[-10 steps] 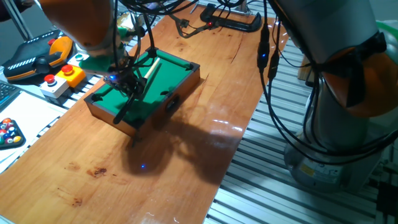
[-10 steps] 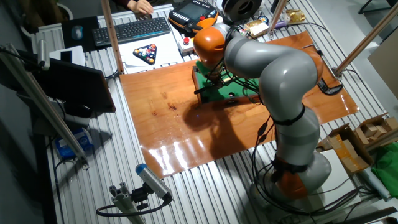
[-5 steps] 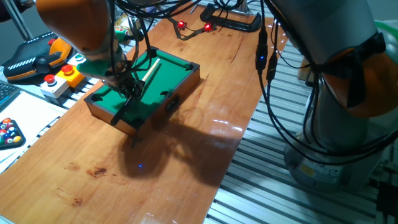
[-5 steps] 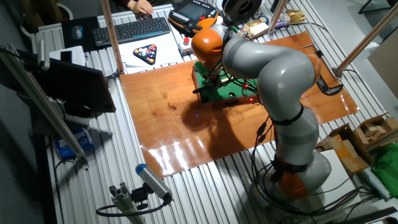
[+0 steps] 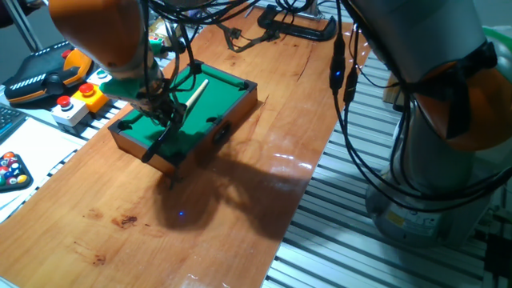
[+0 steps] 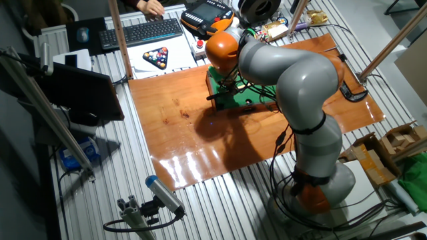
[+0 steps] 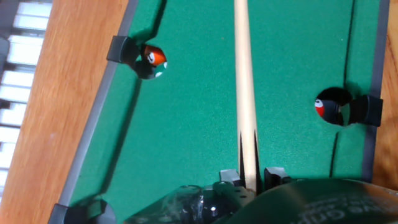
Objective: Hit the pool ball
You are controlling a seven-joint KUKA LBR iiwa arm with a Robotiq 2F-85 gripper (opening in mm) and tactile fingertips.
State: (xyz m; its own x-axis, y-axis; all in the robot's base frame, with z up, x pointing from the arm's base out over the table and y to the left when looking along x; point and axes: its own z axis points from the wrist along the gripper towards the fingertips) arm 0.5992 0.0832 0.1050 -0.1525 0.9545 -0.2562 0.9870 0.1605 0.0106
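Note:
The miniature green-felt pool table [image 5: 210, 104] stands on the wooden tabletop; it also shows in the other fixed view [image 6: 220, 99]. My gripper [image 7: 249, 180] hangs over its felt [image 5: 162, 110], part open around a light wooden cue stick [image 7: 244, 87] that lies along the table. The pool ball [image 7: 156, 56], tiny and orange-red, sits at the left side pocket, left of the cue and apart from it. A second small red ball [image 7: 319, 107] lies in the right side pocket. I cannot make out the ball in either fixed view.
Red push-buttons [image 5: 64, 102] and a teach pendant [image 5: 48, 72] stand left of the pool table. Racked numbered balls in a black triangle [image 5: 12, 170] lie at the left edge. A black clamp [image 5: 298, 29] and cables sit at the back. A keyboard [image 6: 140, 32] lies beyond the tabletop.
The arm has shifted slightly left over the pool table with the cue between its fingers. Red lights at the back flashed and went out.

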